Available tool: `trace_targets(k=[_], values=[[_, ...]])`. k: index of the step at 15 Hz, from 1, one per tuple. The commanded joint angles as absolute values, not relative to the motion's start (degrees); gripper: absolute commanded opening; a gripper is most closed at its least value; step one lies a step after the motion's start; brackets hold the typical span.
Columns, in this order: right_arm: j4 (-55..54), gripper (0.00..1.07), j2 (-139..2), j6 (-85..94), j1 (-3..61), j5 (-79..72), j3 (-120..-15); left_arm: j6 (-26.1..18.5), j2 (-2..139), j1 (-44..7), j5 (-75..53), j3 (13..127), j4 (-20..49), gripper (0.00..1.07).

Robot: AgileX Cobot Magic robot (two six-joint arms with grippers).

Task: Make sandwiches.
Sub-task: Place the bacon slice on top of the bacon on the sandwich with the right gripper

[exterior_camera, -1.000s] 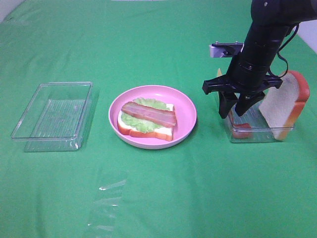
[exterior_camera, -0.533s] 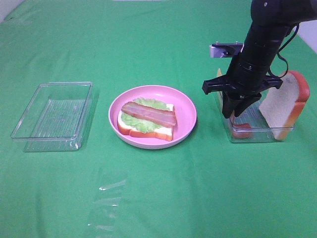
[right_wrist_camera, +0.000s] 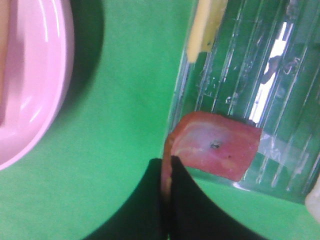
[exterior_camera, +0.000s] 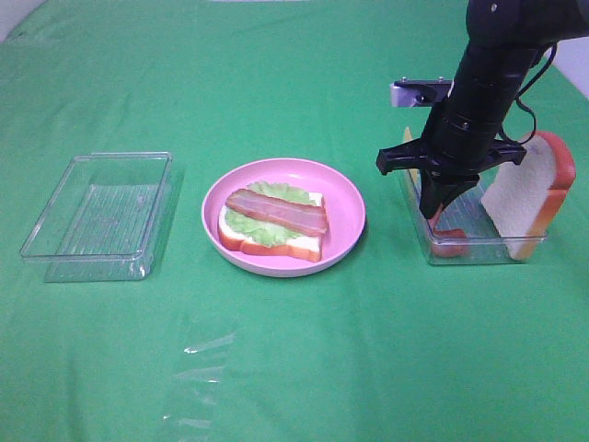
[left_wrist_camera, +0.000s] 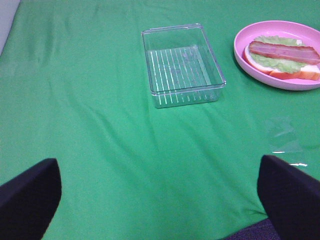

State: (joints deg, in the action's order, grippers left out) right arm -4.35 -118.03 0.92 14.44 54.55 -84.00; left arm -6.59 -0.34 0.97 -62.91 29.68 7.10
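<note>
An open sandwich (exterior_camera: 272, 219) lies on the round pink plate (exterior_camera: 345, 198): a white bread slice with orange-brown crust, green lettuce and a bacon strip (exterior_camera: 276, 210) on top. It also shows in the left wrist view (left_wrist_camera: 282, 57). My right gripper (exterior_camera: 439, 214) reaches down into the clear tray (exterior_camera: 479, 249) on the right. In the right wrist view the gripper (right_wrist_camera: 167, 167) is shut on the edge of a reddish slice (right_wrist_camera: 217, 150). A second bread slice (exterior_camera: 529, 198) leans at the tray's far right end. A yellow cheese piece (right_wrist_camera: 205, 25) stands at the tray's other end. My left gripper (left_wrist_camera: 157, 162) is open and empty.
An empty clear tray (exterior_camera: 101, 216) sits left of the plate, also in the left wrist view (left_wrist_camera: 180, 65). A scrap of clear film (exterior_camera: 202, 368) lies on the green cloth near the front. The pink plate (left_wrist_camera: 240, 52) is right of that tray.
My right gripper's fingers, open a second ago inside the right tray, have closed together on the reddish slice. Plate, sandwich and trays have not moved.
</note>
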Motion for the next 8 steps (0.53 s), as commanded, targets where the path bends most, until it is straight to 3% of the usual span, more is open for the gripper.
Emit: trace_targets(k=[1, 4, 8], values=[[-4.07, 0.00, -115.68, -0.34, 14.38, 56.09, -84.17, -6.13, -1.60, 1.03, -61.99, 29.74, 7.33, 0.99], [-5.21, 0.00, -111.33, -3.44, 14.38, 59.70, -84.22, -6.13, -1.60, 1.03, -61.99, 29.74, 7.33, 0.99], [-15.18, 0.00, -105.14, -1.32, 14.44, 59.36, -84.22, -6.13, -1.60, 1.03, -61.99, 29.74, 7.33, 0.99]])
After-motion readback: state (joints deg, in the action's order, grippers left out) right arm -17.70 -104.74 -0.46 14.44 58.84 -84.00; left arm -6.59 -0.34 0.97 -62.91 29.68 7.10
